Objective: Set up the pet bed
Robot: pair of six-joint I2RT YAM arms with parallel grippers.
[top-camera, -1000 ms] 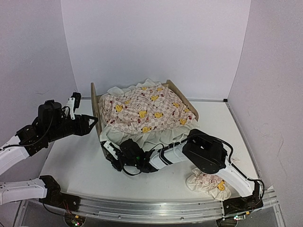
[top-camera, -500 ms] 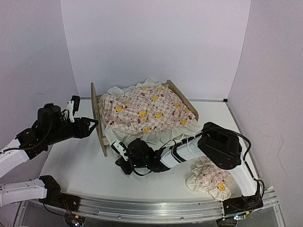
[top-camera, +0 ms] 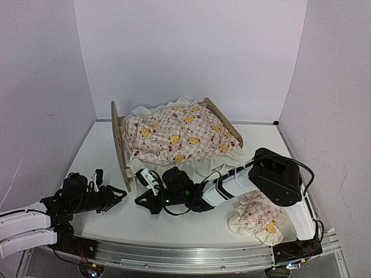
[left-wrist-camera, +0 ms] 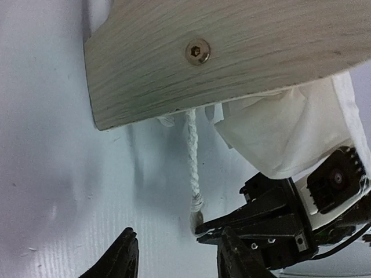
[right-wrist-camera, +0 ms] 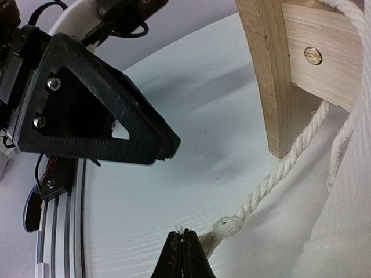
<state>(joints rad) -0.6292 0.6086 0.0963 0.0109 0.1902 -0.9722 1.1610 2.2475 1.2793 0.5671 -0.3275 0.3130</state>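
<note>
The pet bed stands mid-table, its light-wood headboard at the left. The frilled cartoon-print quilt lies over it. A white rope hangs from under the bed's wooden end and ends in a knot and tassel just above the table. My right gripper is shut on the tassel end, low at the bed's near left corner. My left gripper is open and empty, low on the table just left of the rope end. The rope also shows in the left wrist view.
The small frilled pillow lies at the near right by the right arm's base. White quilt frill hangs over the bed's near side. Purple walls close in the left, back and right.
My left arm has dropped from beside the headboard to low on the table at the near left. My right gripper has shifted a little nearer and rightward with the rope end.
</note>
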